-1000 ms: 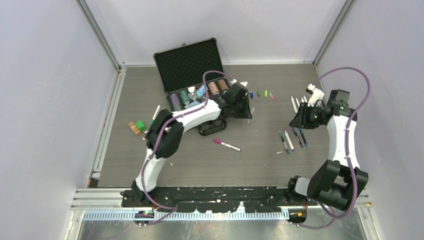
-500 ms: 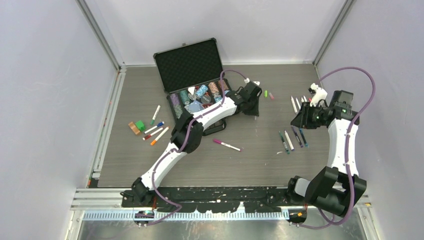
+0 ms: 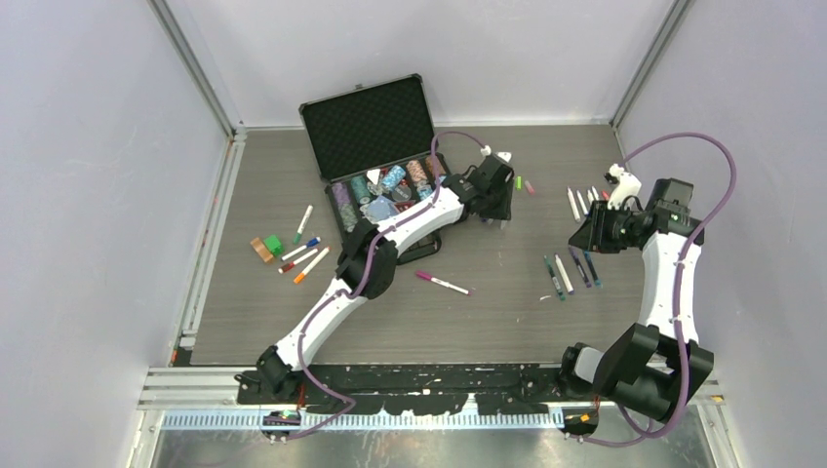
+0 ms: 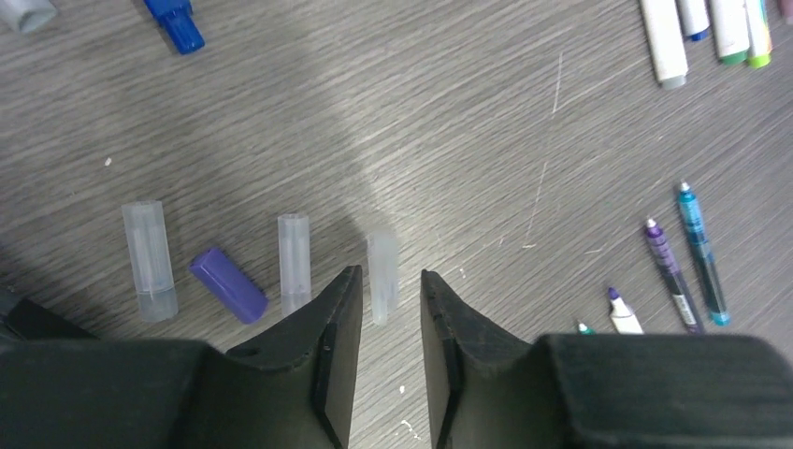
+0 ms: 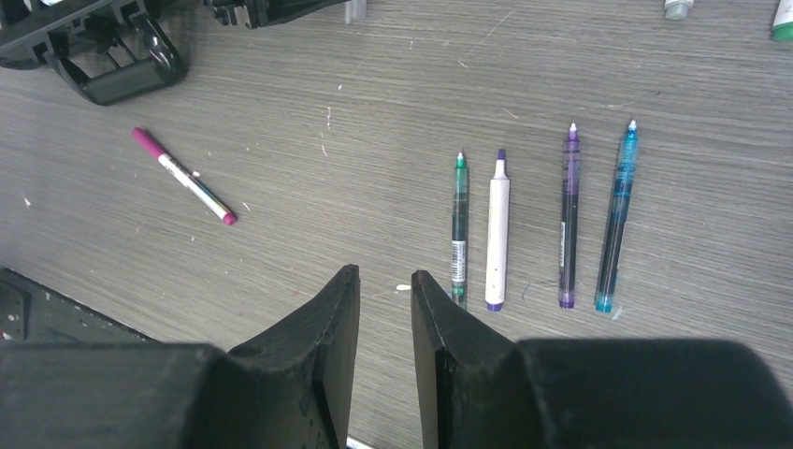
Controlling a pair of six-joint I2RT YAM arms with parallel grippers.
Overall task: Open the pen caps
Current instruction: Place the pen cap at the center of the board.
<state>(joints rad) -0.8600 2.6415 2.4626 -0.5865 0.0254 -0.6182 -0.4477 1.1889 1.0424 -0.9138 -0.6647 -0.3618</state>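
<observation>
Top view. Left gripper point(image 3: 498, 216) is out at far centre, just right of the open black hard case point(image 3: 366, 122). Right gripper point(image 3: 583, 234) hangs over a row of slim uncapped pens point(image 3: 571, 271). A white pen with magenta cap point(image 3: 442, 283) lies alone mid-table; more capped pens point(image 3: 302, 255) lie at far left.

Left wrist. Jaws narrowly apart, nothing between them. A clear plastic cap point(image 4: 383, 262) lies on the grey wood-grain table point(image 4: 468, 122) just beyond the tips, in a loose row with two more clear caps point(image 4: 294, 262) and a short purple cap point(image 4: 229, 284).

Right wrist. Jaws narrowly parted, empty.

Judgement: cap drop-off looks done. Lift straight up so the tips don't roll the cap. Magenta pen next: one gripper on the barrel, the other pulling the cap along the axis.
</observation>
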